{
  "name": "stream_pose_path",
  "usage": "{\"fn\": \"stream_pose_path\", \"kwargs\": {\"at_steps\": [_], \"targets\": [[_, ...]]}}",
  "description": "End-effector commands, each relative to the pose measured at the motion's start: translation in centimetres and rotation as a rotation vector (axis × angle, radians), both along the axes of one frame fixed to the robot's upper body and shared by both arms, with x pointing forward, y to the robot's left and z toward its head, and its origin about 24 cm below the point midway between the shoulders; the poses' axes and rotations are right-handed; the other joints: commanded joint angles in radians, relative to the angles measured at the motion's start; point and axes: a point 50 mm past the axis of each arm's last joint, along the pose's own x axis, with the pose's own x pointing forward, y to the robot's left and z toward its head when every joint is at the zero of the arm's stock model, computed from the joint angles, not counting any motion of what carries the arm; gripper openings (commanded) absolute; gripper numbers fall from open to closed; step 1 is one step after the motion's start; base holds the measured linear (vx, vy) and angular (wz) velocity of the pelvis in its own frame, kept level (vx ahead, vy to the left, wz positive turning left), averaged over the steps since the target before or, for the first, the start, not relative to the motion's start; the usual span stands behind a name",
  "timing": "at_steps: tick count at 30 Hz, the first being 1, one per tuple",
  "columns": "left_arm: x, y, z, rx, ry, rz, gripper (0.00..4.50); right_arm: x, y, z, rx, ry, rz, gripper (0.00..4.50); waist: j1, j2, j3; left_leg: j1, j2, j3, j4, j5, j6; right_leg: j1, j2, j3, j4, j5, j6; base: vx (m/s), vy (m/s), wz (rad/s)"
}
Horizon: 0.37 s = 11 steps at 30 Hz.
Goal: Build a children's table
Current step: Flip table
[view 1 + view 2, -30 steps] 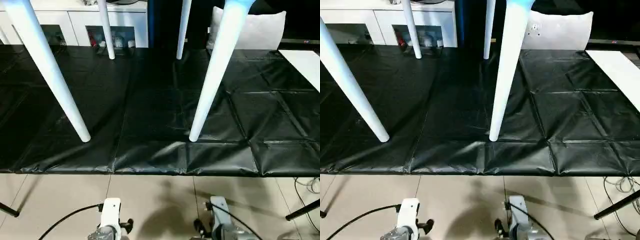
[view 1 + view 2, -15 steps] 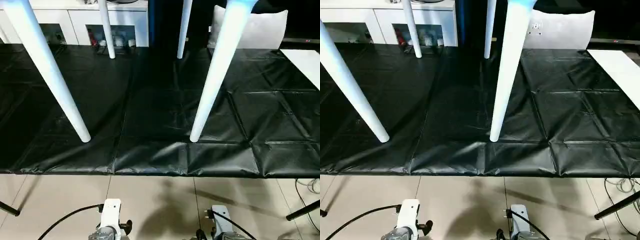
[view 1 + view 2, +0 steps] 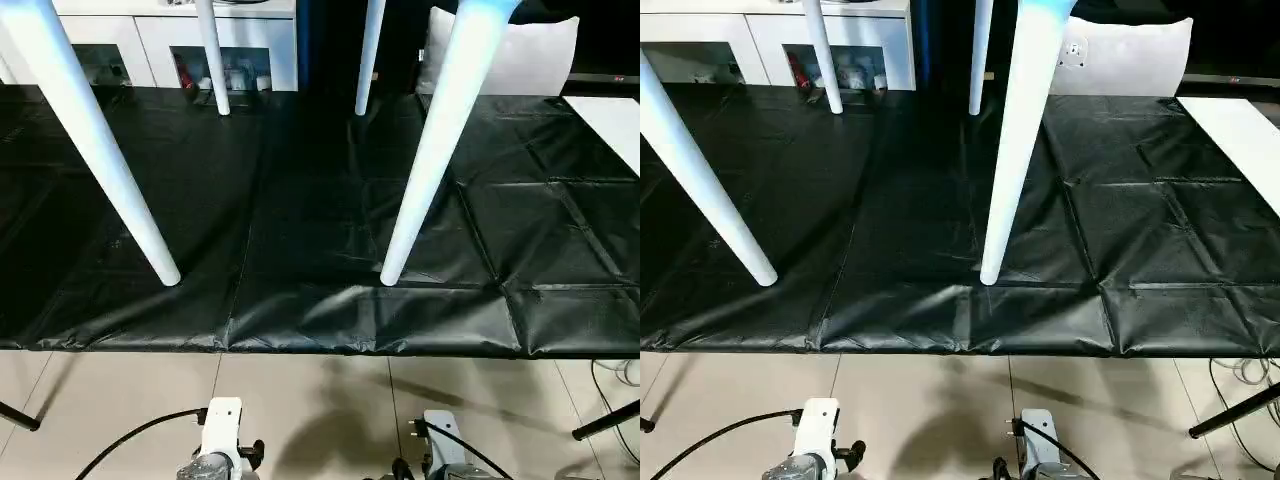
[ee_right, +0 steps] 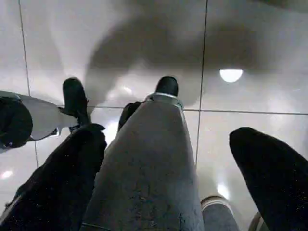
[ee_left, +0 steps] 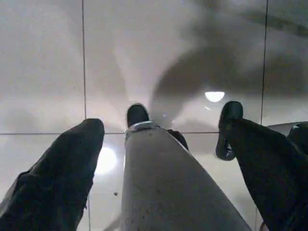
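Children's table legs stand on a black sheet (image 3: 300, 200) spread over a work table: all four white tapered tubes rise out of the upper edge of the head views, so the top they carry is out of frame. The near left leg (image 3: 100, 160) slants down to a foot at about 9 o'clock of the scene's centre, resting on the sheet near its front edge. The near right leg (image 3: 430, 150) leans the other way, and its foot sits at about 4 o'clock of centre, also close to the front edge. The two far legs, the far left leg (image 3: 212, 60) and the far right leg (image 3: 368, 55), touch down toward 12 o'clock, near a white cabinet (image 3: 170, 45) with open shelves. At 1 o'clock a white cushion (image 3: 520, 60) leans beyond the sheet, and a white panel (image 3: 610, 115) lies at 2 o'clock on the sheet's right part. Pale tiled floor (image 3: 310, 410) runs along the 6 o'clock side, where the robot's forearms show with a black cable (image 3: 130, 440) curling off toward 8 o'clock. The left gripper (image 5: 159, 159) hangs over the tiles with its two black fingers spread wide and nothing between them but the robot's own grey leg below. The right gripper (image 4: 168, 163) is likewise spread wide and empty above the tiles, well apart from every table leg.
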Motion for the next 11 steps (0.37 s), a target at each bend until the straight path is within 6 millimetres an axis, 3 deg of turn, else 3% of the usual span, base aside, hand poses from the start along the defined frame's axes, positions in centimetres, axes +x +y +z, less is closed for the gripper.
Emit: {"fn": "stream_pose_path", "kwargs": {"at_steps": [1,11], "targets": [[0.1,0.04,0.02,0.005,0.006,0.008,4.47,-1.05,0.08,-0.37,-0.003,0.044,-0.004,4.5,0.002,0.004,-0.029,-0.014,0.076,-0.022,-0.082,-0.225,0.063,0.036,-0.122,0.076,-0.098,-0.327,-0.184,0.0,0.0,0.0],[0.1,0.04,0.02,0.005,0.006,0.008,4.47,-1.05,0.08,-0.37,-0.003,0.044,-0.004,4.5,0.003,0.003,-0.028,-0.015,0.075,-0.021,-0.083,-0.214,0.067,0.036,-0.123,0.076,-0.099,-0.318,-0.185,0.0,0.0,0.0]]}}
